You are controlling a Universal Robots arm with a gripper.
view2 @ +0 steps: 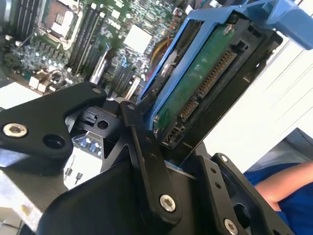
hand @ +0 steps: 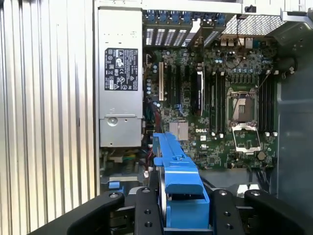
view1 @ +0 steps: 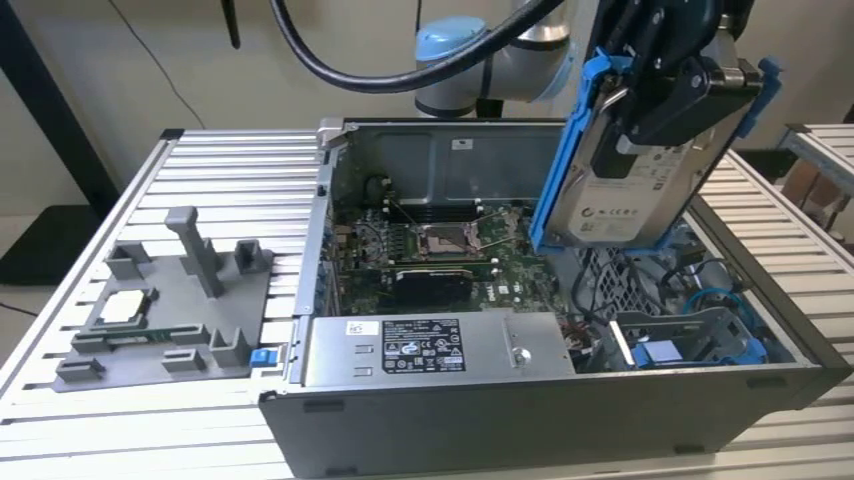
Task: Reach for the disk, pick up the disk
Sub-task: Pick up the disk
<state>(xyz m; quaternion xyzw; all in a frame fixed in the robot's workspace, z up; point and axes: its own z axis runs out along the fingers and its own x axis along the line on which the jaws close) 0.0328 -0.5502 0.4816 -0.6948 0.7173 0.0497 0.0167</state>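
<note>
The disk (view1: 625, 195), silver with a white label and a blue bracket around it, hangs tilted above the right side of the open computer case (view1: 534, 420). My gripper (view1: 671, 105) is shut on its upper part, and the disk is clear of the case. In the second wrist view the disk's green circuit side (view2: 195, 83) sits between the black fingers (view2: 142, 147). In the first wrist view the blue bracket (hand: 177, 176) stands clamped between the fingers (hand: 146, 215), above the motherboard (hand: 215, 112).
Inside the case lie the motherboard (view1: 427, 255), a long grey box with a sticker (view1: 427, 350) and a blue drive bay (view1: 687, 345). A grey fixture (view1: 167, 310) holding a small silver chip (view1: 123, 306) stands on the slatted table (view1: 200, 160). A person's blue sleeve (view2: 288, 196) is nearby.
</note>
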